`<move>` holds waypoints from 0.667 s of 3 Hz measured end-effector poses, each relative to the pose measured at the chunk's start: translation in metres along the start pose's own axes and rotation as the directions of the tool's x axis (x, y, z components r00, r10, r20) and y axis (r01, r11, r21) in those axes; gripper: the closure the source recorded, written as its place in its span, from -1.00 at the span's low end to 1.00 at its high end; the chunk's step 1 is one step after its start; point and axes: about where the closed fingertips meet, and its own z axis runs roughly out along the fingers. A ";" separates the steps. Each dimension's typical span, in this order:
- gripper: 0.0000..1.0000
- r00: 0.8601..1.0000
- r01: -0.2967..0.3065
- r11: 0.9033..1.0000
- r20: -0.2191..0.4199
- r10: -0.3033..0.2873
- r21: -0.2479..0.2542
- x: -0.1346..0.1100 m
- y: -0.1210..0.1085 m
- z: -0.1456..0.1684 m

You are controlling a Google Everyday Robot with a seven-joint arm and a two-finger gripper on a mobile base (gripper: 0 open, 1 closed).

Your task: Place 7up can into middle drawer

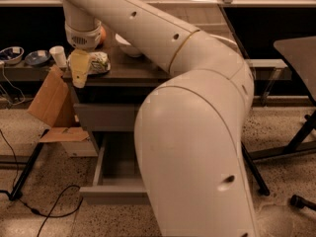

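A big white arm (197, 132) fills most of the view, bending from the lower middle up toward eleven o'clock. It ends in a pale yellowish hand (79, 69) that hangs down at about ten o'clock in the view, over the near left corner of a dark bench (133, 72). The can (100, 63), pale with green marks, lies on its side on the bench top just at three o'clock of the hand, close against it. I cannot tell whether the two touch, but the hand is open and has hold of nothing. At nine o'clock of the hand, just beside it, stands a white paper cup (58, 56). At two o'clock of the can, farther back on the bench, a white bowl (127, 47) shows only in part from behind the arm. A small orange thing (102, 34) peeks out at twelve o'clock of the can, and what it is cannot be told. Under the bench top is a closed drawer (106, 116), and at six o'clock of that an open drawer (112, 171) is pulled out toward the camera, its right half hidden by the arm. A cardboard box (52, 98) leans tilted against the left side of the bench, at seven o'clock of the hand. Far out at nine o'clock two small dishes (11, 54) sit on a low ledge. A black cable (54, 201) loops over the speckled floor at seven o'clock in the view.
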 end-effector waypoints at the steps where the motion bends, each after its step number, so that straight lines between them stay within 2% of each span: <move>1: -1.00 1.000 -0.017 0.999 -0.011 0.017 -0.043 -0.009 -0.004 0.020; 2: -0.48 1.000 -0.026 0.996 -0.009 0.025 -0.083 -0.010 -0.004 0.035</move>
